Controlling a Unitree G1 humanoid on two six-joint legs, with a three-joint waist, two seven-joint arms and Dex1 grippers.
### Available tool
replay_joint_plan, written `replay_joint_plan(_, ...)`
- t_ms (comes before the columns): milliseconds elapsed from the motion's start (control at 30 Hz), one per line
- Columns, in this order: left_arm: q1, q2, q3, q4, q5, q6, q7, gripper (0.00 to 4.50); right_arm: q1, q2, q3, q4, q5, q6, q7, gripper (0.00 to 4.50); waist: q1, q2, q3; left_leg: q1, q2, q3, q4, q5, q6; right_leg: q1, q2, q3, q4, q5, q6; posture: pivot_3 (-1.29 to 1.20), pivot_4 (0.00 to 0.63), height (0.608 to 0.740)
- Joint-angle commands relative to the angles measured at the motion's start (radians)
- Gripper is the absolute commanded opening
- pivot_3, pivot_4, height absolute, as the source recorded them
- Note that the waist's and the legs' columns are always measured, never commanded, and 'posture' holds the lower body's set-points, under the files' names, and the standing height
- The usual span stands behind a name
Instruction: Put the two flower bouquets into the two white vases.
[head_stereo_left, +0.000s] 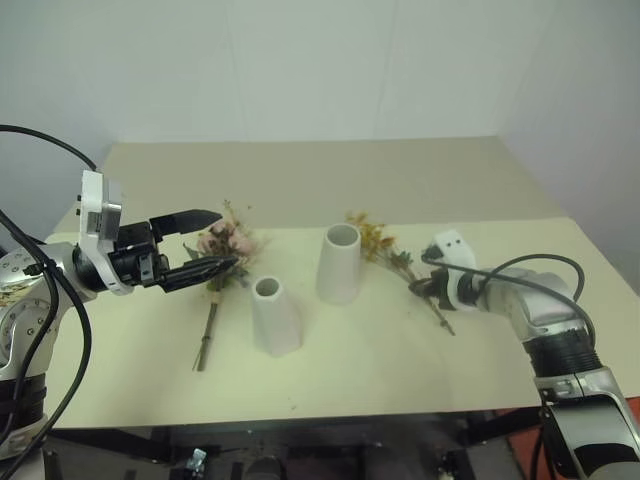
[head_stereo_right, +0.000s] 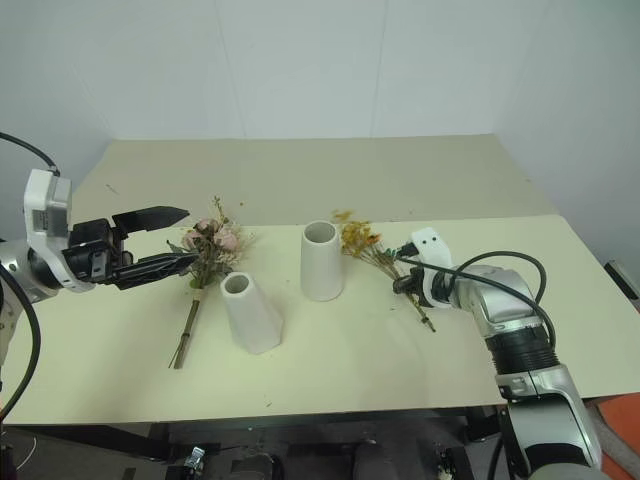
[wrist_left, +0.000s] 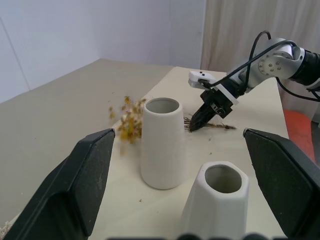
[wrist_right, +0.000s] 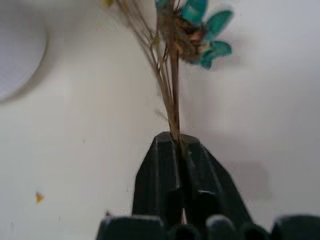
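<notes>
The left gripper (head_stereo_left: 205, 243) hovers level with its jaws spread, while the right gripper (head_stereo_left: 420, 287) angles downward, pinched closed.

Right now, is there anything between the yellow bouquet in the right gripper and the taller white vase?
Nothing visible blocks it. The right gripper is shut on the yellow bouquet stems, and its flower heads already lie beside the taller vase, whose mouth is open.

My head stereo pair looks fwd and down over the surface (head_stereo_left: 420, 370) from above, mid-range; both eyes share both vases and bouquets. L wrist cam looks level across the surface, also catching both vases and the right pincer (wrist_left: 196, 125). R wrist cam sits v. close, aimed down along thin stems (wrist_right: 167, 75).
</notes>
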Motion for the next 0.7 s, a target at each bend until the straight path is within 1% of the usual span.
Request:
replay_joint_plan(33, -0.008, 0.012, 0.026, -0.007, 0.005, -0.023, -0.007, 4.5, -0.078, 0.05, -0.199, 0.044, 0.029, -0.032, -0.116, 0.04, 0.0, 0.0, 0.0, 0.0, 0.0, 0.0, 0.0, 0.0, 0.0, 0.0, 0.0, 0.0, 0.0, 0.0, 0.0, 0.0, 0.15, 0.74)
replay_joint_plan(100, -0.015, 0.012, 0.022, -0.002, 0.007, -0.023, -0.009, 4.5, -0.111, 0.079, -0.275, 0.074, 0.038, -0.062, -0.166, 0.04, 0.0, 0.0, 0.0, 0.0, 0.0, 0.0, 0.0, 0.0, 0.0, 0.0, 0.0, 0.0, 0.0, 0.002, -0.004, 0.0, 0.15, 0.74)
replay_joint_plan(167, -0.028, 0.009, 0.013, 0.006, 0.011, -0.023, -0.011, 4.5, -0.159, 0.127, -0.376, 0.082, 0.066, -0.156, -0.226, 0.04, 0.0, 0.0, 0.0, -0.001, 0.0, 0.0, 0.0, 0.0, 0.0, 0.0, 0.0, 0.0, 0.0, 0.004, -0.006, 0.0, 0.15, 0.74)
replay_joint_plan(233, -0.04, 0.006, 0.005, 0.016, 0.017, -0.025, -0.017, 4.5, -0.192, 0.168, -0.426, 0.072, 0.077, -0.261, -0.261, 0.04, -0.003, 0.0, 0.0, -0.001, 0.0, 0.0, 0.0, 0.0, 0.0, -0.001, 0.0, 0.0, 0.0, 0.004, -0.007, 0.0, 0.15, 0.74)
replay_joint_plan(300, -0.054, 0.001, -0.005, 0.026, 0.024, -0.027, -0.022, 4.5, -0.208, 0.204, -0.42, 0.025, 0.085, -0.361, -0.238, 0.04, -0.005, 0.001, 0.0, -0.001, 0.0, 0.0, -0.001, 0.0, 0.0, -0.001, 0.0, 0.0, 0.0, 0.004, -0.007, 0.0, 0.15, 0.74)
replay_joint_plan(400, -0.073, -0.007, -0.018, 0.043, 0.034, -0.03, -0.03, 4.5, -0.244, 0.278, -0.412, -0.063, 0.163, -0.401, -0.194, 0.04, -0.007, 0.001, 0.0, -0.001, 0.0, 0.0, -0.001, 0.0, 0.0, -0.001, 0.001, 0.0, 0.0, 0.004, -0.007, 0.0, 0.15, 0.74)
replay_joint_plan(467, -0.078, -0.011, -0.025, 0.052, 0.038, -0.035, -0.035, 4.5, -0.25, 0.313, -0.389, -0.104, 0.183, -0.439, -0.169, 0.04, -0.008, 0.001, 0.0, 0.0, 0.001, 0.0, -0.001, 0.0, 0.0, -0.001, 0.001, 0.0, 0.001, 0.004, -0.007, 0.0, 0.15, 0.74)
replay_joint_plan(600, -0.089, -0.017, -0.038, 0.06, 0.044, -0.042, -0.037, 4.5, -0.248, 0.389, -0.302, -0.166, 0.189, -0.529, -0.106, 0.04, -0.005, 0.001, 0.0, 0.0, 0.001, 0.0, -0.001, 0.0, 0.0, -0.001, 0.001, 0.0, 0.001, 0.005, -0.008, 0.0, 0.15, 0.74)
replay_joint_plan(700, -0.088, -0.02, -0.039, 0.058, 0.047, -0.043, -0.038, 4.5, -0.211, 0.409, -0.241, -0.192, 0.174, -0.568, -0.063, 0.04, -0.004, 0.001, 0.0, 0.0, 0.001, 0.0, -0.001, 0.0, 0.0, -0.001, 0.001, 0.0, 0.001, 0.005, -0.008, 0.0, 0.15, 0.74)
